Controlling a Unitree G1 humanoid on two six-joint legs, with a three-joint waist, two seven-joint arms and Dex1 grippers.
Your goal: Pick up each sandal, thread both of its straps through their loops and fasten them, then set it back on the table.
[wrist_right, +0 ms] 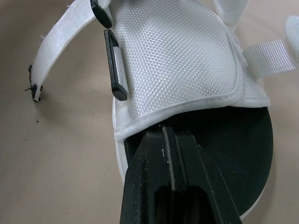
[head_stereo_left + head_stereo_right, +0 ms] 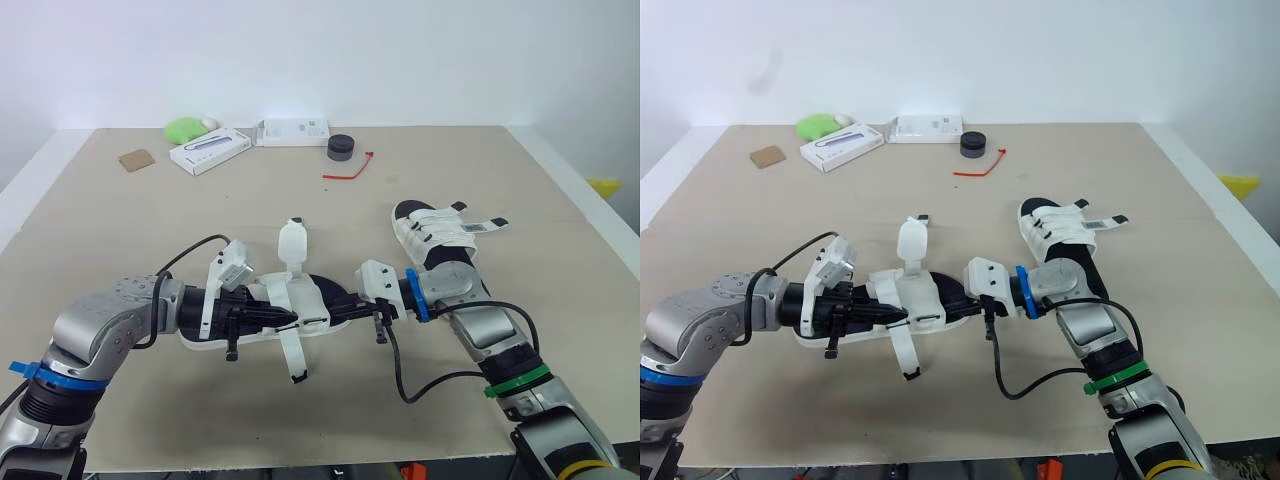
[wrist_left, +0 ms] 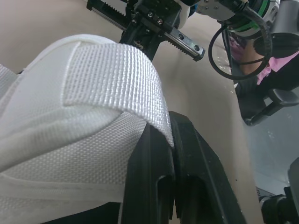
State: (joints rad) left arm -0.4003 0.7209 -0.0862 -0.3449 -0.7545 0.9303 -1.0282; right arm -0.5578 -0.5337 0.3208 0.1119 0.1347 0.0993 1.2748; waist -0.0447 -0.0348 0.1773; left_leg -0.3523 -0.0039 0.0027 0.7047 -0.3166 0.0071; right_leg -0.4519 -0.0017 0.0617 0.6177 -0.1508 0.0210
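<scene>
A white sandal with a black sole point(image 2: 312, 300) lies mid-table between my two arms. One loose strap point(image 2: 292, 245) stands up from it, and another point(image 2: 291, 355) trails toward the front edge. My left gripper point(image 2: 283, 316) comes in from the left and is shut on a white woven strap point(image 3: 112, 74) of this sandal. From the right, my right gripper point(image 2: 352, 305) is shut on the sandal's toe edge point(image 1: 187, 105), beside a black loop point(image 1: 115, 65). A second white sandal point(image 2: 435, 240) lies to the right, its straps across the top.
At the back of the table point(image 2: 120, 240) are two white boxes point(image 2: 208, 150) point(image 2: 293, 131), a green object point(image 2: 184, 128), a black tape roll point(image 2: 341, 147), a red tie point(image 2: 350, 168) and a brown card point(image 2: 136, 159). Black cables point(image 2: 420, 385) loop off both wrists.
</scene>
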